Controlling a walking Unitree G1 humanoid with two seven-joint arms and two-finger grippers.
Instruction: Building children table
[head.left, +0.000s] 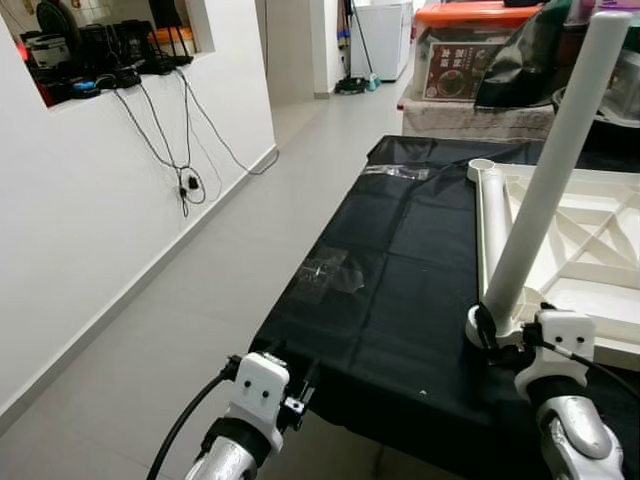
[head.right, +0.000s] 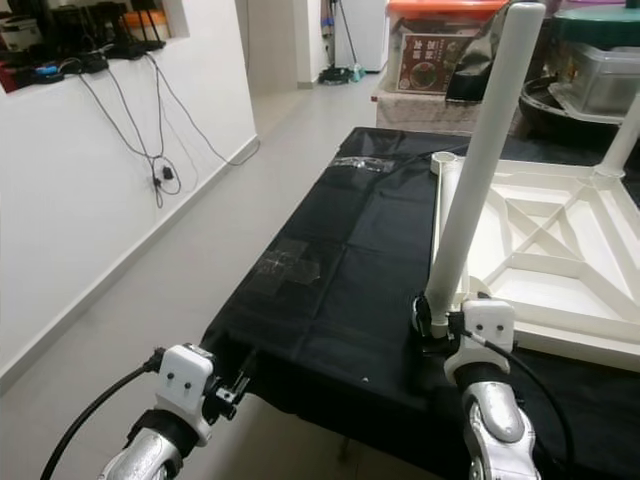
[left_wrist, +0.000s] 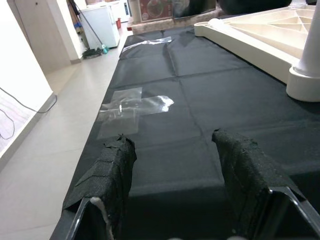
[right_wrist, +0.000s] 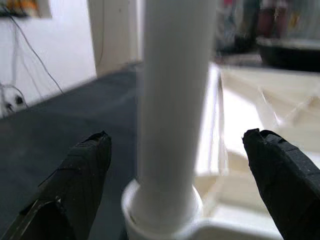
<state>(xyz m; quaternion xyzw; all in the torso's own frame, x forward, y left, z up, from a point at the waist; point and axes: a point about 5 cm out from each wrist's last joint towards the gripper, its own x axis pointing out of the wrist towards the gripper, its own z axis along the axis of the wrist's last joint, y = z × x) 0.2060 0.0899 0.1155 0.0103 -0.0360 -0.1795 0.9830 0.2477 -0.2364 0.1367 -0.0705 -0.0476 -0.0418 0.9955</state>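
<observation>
An upturned white plastic table top lies on a black cloth. One white leg stands upright in its near left corner socket. My right gripper is open at the foot of that leg, one finger on each side, both apart from it. A second leg stands at a far corner. The far left corner socket holds nothing. My left gripper is open over the near edge of the cloth, well left of the table top, with nothing between its fingers.
Clear tape patches stick to the cloth. Left of the cloth runs grey tiled floor, then a white wall with hanging cables. Boxes and bins are stacked behind the cloth.
</observation>
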